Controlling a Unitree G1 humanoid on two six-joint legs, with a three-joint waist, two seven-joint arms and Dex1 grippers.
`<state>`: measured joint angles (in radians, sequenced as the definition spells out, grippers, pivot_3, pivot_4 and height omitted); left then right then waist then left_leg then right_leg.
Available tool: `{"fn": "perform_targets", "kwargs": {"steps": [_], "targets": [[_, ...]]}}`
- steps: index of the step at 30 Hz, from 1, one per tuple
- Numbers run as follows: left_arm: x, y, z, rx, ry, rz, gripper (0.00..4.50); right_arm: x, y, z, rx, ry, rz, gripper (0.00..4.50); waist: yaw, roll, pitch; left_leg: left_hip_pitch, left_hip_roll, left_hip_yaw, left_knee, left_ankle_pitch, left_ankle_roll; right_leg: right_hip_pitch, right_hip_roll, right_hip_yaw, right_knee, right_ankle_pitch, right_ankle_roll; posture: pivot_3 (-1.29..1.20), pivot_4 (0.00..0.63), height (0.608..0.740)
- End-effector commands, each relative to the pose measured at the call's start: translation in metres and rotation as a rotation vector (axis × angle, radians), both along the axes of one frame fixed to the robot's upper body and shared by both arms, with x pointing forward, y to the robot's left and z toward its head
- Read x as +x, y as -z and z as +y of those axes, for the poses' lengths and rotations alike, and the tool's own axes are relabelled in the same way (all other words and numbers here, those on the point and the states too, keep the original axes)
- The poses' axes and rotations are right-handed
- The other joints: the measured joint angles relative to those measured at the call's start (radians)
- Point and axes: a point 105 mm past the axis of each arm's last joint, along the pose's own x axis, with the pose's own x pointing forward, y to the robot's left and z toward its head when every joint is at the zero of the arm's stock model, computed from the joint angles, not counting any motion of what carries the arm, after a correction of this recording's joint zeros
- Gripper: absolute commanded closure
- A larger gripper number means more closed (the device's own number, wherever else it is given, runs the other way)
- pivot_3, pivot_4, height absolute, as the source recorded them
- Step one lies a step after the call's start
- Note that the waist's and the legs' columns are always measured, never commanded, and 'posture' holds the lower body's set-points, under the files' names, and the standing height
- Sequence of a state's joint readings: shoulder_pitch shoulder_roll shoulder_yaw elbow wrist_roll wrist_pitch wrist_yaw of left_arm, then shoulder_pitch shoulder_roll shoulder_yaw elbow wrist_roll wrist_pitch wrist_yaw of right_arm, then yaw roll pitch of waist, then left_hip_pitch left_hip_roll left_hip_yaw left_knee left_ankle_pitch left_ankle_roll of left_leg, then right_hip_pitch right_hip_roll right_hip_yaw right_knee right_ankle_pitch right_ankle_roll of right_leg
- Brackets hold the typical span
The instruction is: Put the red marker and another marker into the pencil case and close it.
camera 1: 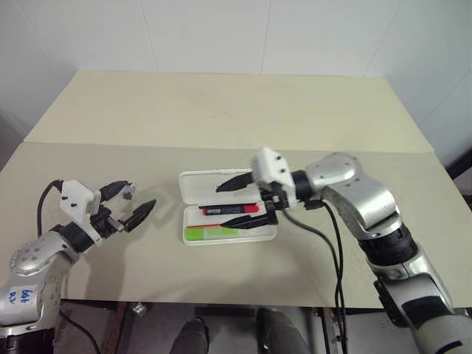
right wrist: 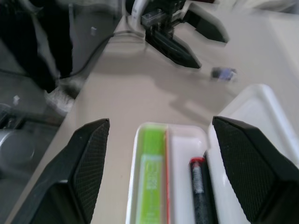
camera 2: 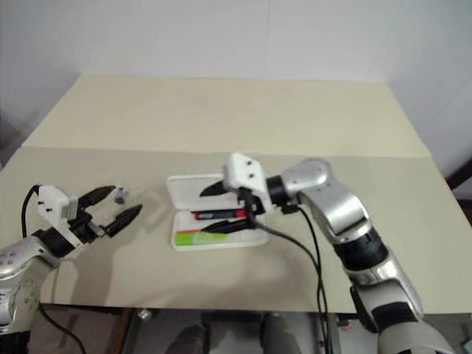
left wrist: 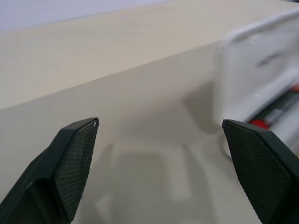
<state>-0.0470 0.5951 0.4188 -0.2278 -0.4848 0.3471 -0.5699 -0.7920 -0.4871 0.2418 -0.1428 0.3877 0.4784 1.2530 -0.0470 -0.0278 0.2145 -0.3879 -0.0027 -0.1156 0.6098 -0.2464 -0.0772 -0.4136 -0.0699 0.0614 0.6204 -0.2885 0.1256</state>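
A: Lying open at the centre of the beige surface (camera 1: 310,110), the pencil case (camera 1: 198,186) has its lid leaning back toward 12 o'clock. Where are the markers?

B: Both in the tray: the red marker (camera 1: 232,209) beside the hinge, the lime-green highlighter (camera 1: 210,233) at 6 o'clock of it.

A: And the pincers?

B: The right pincer (camera 1: 240,200) hangs spread over the tray, pinching nothing. The left pincer (camera 1: 127,203), spread and empty, sits at 9 o'clock, near a small grey object (camera 2: 120,195).
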Motion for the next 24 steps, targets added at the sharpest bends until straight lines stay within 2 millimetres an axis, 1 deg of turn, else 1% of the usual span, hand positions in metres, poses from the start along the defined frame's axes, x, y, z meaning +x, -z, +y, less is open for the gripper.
{"fn": "perform_targets", "kwargs": {"steps": [1, 2, 5, 8, 10, 12, 15, 19, 24], "targets": [[0.004, -0.015, 0.012, -0.053, -0.14, -0.053, 0.0, 0.003, -0.018, -0.019, 0.101, 0.009, -0.064, 0.01, 0.0, 0.0, 0.0, 0.0, 0.0, 0.0, 0.0, 0.0, 0.0, 0.0, 0.0, 0.0, 0.0, 0.0, 0.0, 0.0, 0.15, 0.74], [0.006, -0.015, 0.015, -0.07, -0.173, -0.054, 0.0, 0.006, -0.019, -0.024, 0.112, 0.026, -0.067, 0.01, 0.001, 0.0, 0.0, 0.0, 0.0, 0.0, 0.001, 0.0, 0.0, 0.0, 0.0, 0.0, 0.0, 0.0, 0.0, 0.0, 0.15, 0.74], [0.013, -0.008, 0.024, -0.111, -0.293, -0.008, 0.0, 0.014, -0.02, -0.038, 0.139, 0.078, -0.067, 0.01, 0.006, 0.0, 0.0, 0.001, 0.0, 0.0, 0.002, 0.0, 0.0, 0.001, 0.0, 0.0, 0.001, 0.001, 0.001, 0.0, 0.15, 0.74], [0.02, -0.006, 0.031, -0.127, -0.364, 0.002, 0.0, 0.009, -0.027, -0.049, 0.245, 0.051, -0.048, 0.01, 0.012, 0.0, 0.0, 0.001, 0.0, 0.0, 0.002, 0.0, 0.0, 0.001, 0.0, 0.0, 0.001, 0.001, 0.001, 0.0, 0.15, 0.74], [0.025, -0.003, 0.037, -0.132, -0.408, 0.018, 0.0, 0.009, -0.023, -0.058, 0.258, 0.053, -0.013, 0.01, 0.018, 0.0, 0.0, 0.001, 0.0, 0.0, 0.002, 0.0, 0.0, 0.001, 0.001, 0.0, 0.001, 0.001, 0.001, 0.0, 0.15, 0.74], [0.031, 0.003, 0.043, -0.143, -0.45, 0.049, 0.0, 0.014, -0.016, -0.068, 0.267, 0.089, 0.014, 0.01, 0.02, 0.0, 0.0, 0.001, 0.0, 0.0, 0.002, 0.0, 0.0, 0.001, 0.0, 0.0, 0.001, 0.001, 0.001, 0.0, 0.15, 0.74], [0.037, 0.008, 0.042, -0.17, -0.421, 0.071, 0.0, 0.02, -0.008, -0.074, 0.244, 0.134, 0.016, 0.01, 0.019, 0.0, 0.0, 0.001, -0.001, 0.0, 0.003, 0.0, 0.0, 0.002, 0.0, 0.0, 0.001, 0.001, 0.001, 0.0, 0.15, 0.74], [0.046, 0.014, 0.033, -0.164, -0.344, 0.098, 0.0, 0.024, -0.009, -0.072, 0.257, 0.157, 0.007, 0.01, 0.019, 0.0, 0.0, 0.001, -0.001, 0.0, 0.003, 0.0, -0.001, 0.002, 0.0, 0.0, 0.001, 0.001, 0.001, 0.0, 0.15, 0.74], [0.056, 0.022, 0.032, -0.178, -0.312, 0.142, 0.0, 0.026, -0.008, -0.072, 0.259, 0.172, 0.002, 0.01, 0.019, 0.0, 0.0, 0.001, -0.001, 0.0, 0.003, 0.0, -0.001, 0.002, 0.0, 0.0, 0.001, 0.001, 0.002, 0.0, 0.15, 0.74]]}}
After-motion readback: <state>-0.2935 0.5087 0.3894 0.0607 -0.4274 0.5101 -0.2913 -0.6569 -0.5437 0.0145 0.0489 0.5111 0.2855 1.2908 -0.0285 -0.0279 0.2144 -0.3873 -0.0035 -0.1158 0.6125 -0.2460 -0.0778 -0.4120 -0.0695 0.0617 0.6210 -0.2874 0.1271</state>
